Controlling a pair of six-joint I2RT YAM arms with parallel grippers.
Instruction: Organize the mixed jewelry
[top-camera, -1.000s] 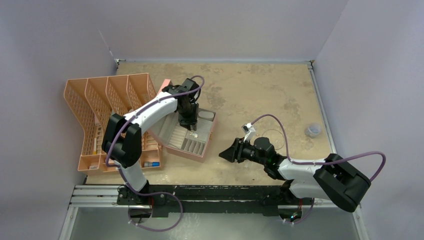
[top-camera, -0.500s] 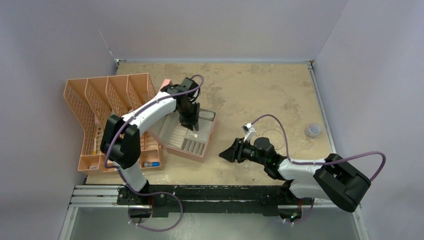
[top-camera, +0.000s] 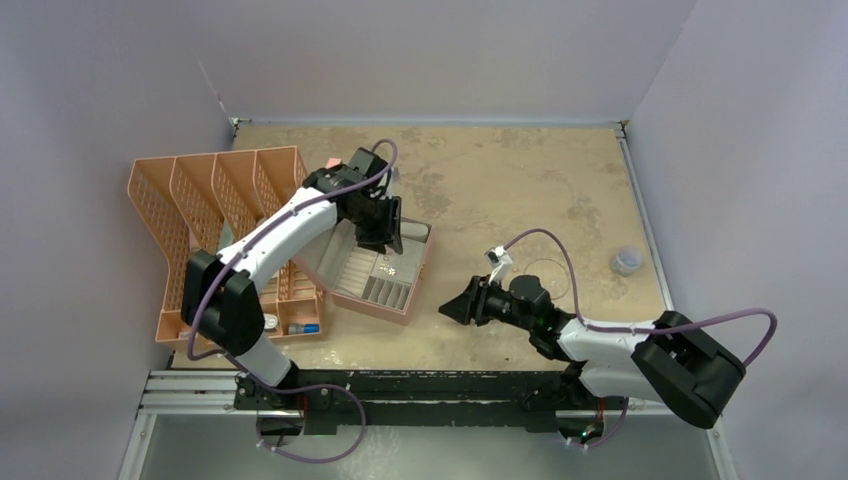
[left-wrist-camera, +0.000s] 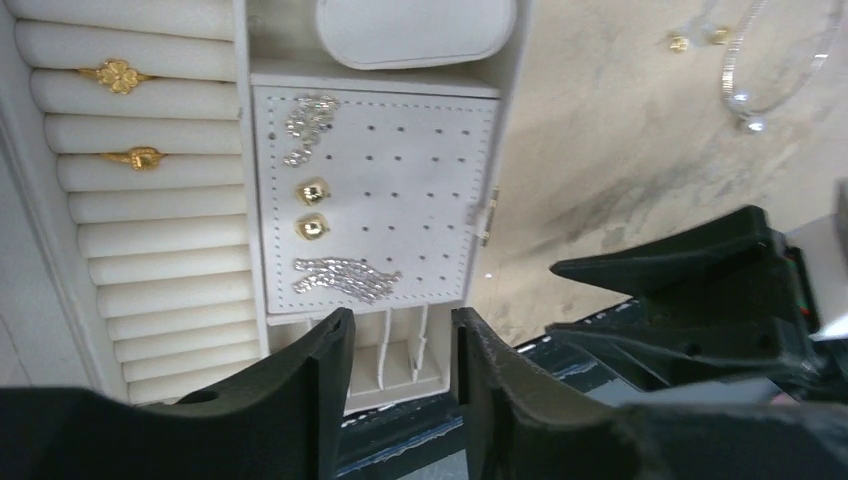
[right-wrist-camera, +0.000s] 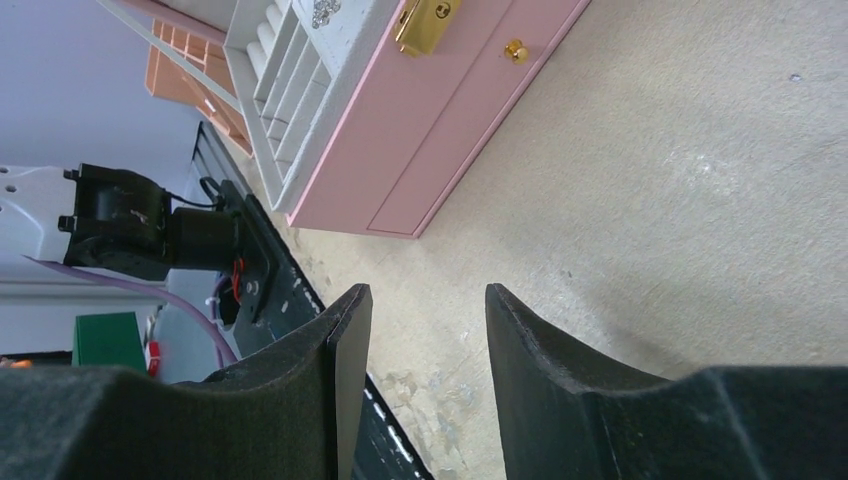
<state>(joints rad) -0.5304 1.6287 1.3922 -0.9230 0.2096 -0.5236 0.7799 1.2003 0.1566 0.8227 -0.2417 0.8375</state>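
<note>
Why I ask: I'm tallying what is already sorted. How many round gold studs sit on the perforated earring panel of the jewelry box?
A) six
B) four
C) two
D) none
C: the left wrist view shows two gold ball studs, close together near the left side of the perforated panel.

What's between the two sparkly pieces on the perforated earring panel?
Two gold ball studs, close together, lie between the upper sparkly piece and the lower sparkly piece on the panel. The left wrist view shows this.
</note>
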